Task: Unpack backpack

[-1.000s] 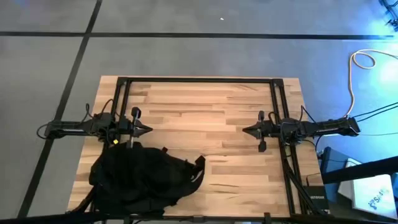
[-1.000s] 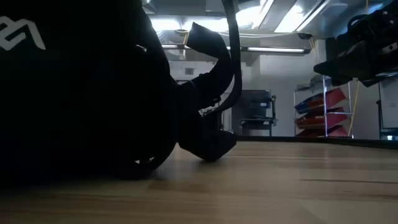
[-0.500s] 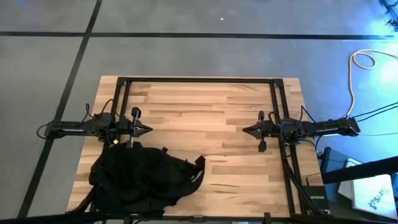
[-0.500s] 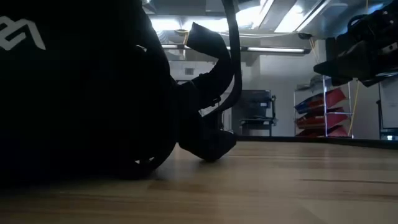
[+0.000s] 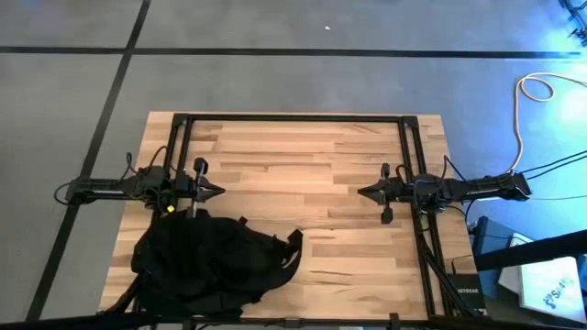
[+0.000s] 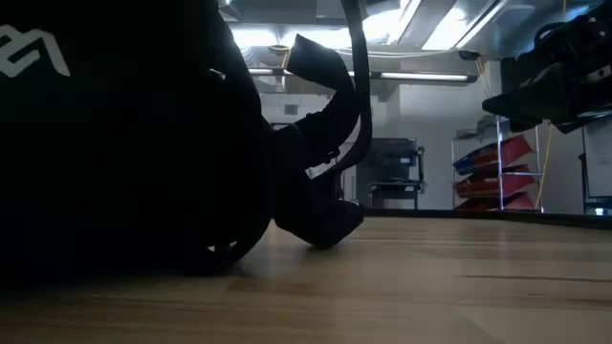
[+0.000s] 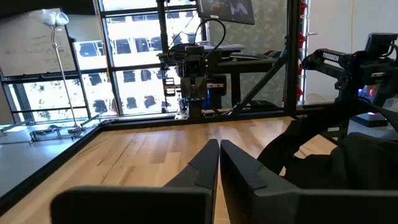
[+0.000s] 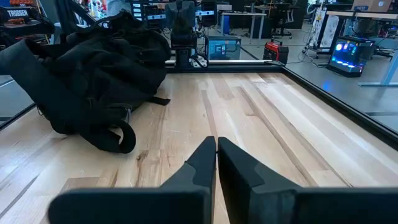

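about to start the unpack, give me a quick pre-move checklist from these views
1. backpack on the table, near the left front corner: ok
2. left tool shut, holding nothing, above the table just behind the backpack: ok
3. right tool shut, empty, clear of the backpack: ok
4. both tools must open before any grasp: not ok
5. zipper or opening located: cannot tell
6. bare wood between the tools for unpacked things: ok

robotics lab: whiteboard (image 7: 34,43), computer desks (image 8: 249,15), red storage bins (image 6: 502,162).
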Controlling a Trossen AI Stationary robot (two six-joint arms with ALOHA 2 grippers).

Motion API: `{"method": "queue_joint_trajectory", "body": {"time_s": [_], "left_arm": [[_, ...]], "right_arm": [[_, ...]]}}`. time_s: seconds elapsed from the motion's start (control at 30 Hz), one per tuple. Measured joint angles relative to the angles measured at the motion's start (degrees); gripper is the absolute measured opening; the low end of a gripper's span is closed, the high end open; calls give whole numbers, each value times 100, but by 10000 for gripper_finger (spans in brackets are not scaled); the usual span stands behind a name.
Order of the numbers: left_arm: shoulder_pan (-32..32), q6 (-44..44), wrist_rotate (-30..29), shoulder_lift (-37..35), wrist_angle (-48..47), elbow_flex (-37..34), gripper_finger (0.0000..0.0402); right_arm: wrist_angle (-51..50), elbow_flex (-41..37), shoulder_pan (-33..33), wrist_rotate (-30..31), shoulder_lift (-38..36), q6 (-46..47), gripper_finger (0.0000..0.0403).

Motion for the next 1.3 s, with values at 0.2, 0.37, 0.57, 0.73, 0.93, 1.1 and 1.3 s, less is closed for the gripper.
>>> {"method": "queue_joint_trajectory", "body": {"time_s": [0.2, 0.37, 0.57, 0.73, 0.93, 1.1, 1.3], "left_arm": [[0, -1, 0, -1, 0, 1, 0], [-2, -2, 1, 0, 0, 0, 0], [-2, -2, 2, -2, 0, 2, 0], [-1, -2, 0, -1, -1, 0, 0], [-2, 0, 0, 0, 0, 2, 0], [-1, -2, 0, -2, 0, 2, 0], [0, -2, 0, -2, 0, 2, 0]], "right_arm": [[0, 2, 2, 0, 0, 0, 0], [55, 0, 1, 0, 0, 0, 0], [118, 2, 0, 0, 0, 0, 0], [67, 1, 5, -82, 0, 2, 0], [70, 1, 4, -105, 0, 2, 0], [81, 2, 4, -42, 0, -2, 0], [95, 1, 0, -39, 0, 561, 0]]}}
